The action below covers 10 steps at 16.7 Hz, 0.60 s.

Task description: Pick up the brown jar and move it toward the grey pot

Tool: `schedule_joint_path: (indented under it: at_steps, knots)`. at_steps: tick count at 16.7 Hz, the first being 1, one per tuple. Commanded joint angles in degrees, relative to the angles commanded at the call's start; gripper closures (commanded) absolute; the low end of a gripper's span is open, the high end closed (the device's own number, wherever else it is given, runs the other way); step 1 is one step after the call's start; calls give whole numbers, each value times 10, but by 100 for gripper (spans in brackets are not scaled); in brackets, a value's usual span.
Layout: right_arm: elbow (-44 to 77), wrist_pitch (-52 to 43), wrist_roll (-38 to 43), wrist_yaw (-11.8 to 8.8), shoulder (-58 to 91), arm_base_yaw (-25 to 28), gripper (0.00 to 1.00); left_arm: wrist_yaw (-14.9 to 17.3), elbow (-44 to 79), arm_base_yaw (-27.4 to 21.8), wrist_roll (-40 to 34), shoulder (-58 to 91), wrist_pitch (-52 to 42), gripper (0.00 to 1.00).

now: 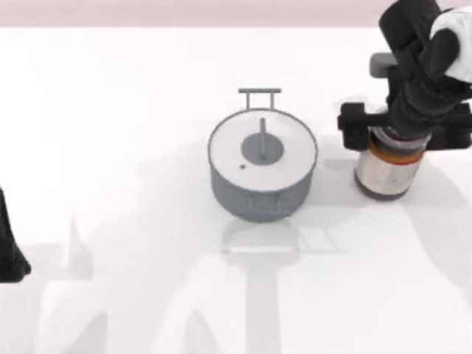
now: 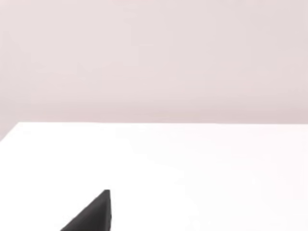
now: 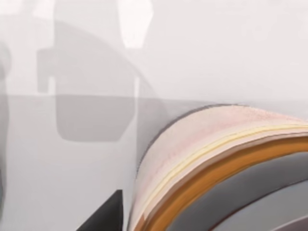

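Top view: brown jar (image 1: 388, 168) stood on counter (image 1: 110, 110) right of grey pot (image 1: 262, 164), apart. Right pincer (image 1: 404, 127) clamped around jar's lid end. Left pincer (image 1: 11, 254) parked at left edge.

Left wrist view: bare counter, pincer state not discernible.

Right wrist view: jar (image 3: 216, 163) close up. Glass judged rigid, slippery, breakable; best held at lid.

One brown jar (image 1: 389, 168) — one grey pot (image 1: 262, 164).

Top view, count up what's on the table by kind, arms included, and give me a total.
Jars: 1, the brown jar, under the right gripper at the table's right.
Pots: 1, the grey pot, lidded, mid-table.
Arms: 2, the right arm over the jar, the left arm parked at the left edge.
Total: 4.
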Motion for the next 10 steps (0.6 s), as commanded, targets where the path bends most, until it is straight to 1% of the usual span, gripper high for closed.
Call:
schedule_joint_path:
  at_steps: [10]
  knots:
    - [0,0,0,0,0,0,25,0,0,0,0,0,0,0]
